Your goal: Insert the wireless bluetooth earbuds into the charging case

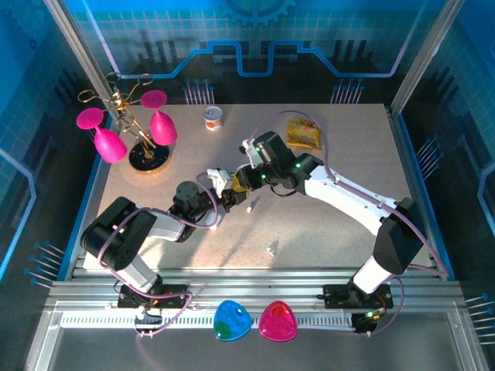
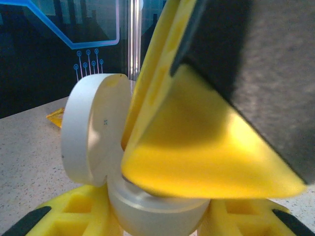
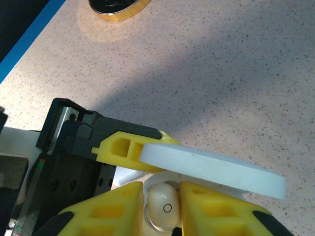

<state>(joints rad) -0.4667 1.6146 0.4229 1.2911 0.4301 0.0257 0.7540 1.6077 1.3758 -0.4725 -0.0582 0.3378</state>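
Writing: nothing I can read. The small can (image 1: 213, 117) at the far side of the tabletop (image 1: 348, 162) has a printed band, but it is too small to make out. The earbud (image 3: 165, 209) in my right wrist view carries one small ring mark and no letters.

Containers: the charging case (image 2: 155, 214) is at mid-scene, a little left of centre, where both tools meet. The left tool (image 1: 226, 199) is closed onto the case's round base, with a yellow finger (image 2: 74, 214) on each side. The lid (image 2: 91, 130) stands open, tipped up on the left in the left wrist view. I cannot see into the base, because a yellow finger of the right tool (image 1: 241, 185) sits across the opening. I cannot see into the can either.

Right tool: the jaws are narrow, with the earbud between them, just under the lid's edge. I cannot tell whether the pads press on it or stand just off it.

Loose earbuds (image 1: 251, 207) on the tabletop, two of them: one just right of the tools and slightly nearer, the other earbud (image 1: 271, 247) nearer again, well apart from the case.

Elsewhere: a yellow packet (image 1: 303, 133) lies far, right of centre. A gold rack (image 1: 145, 157) stands far left and carries two pink glasses (image 1: 162, 127).
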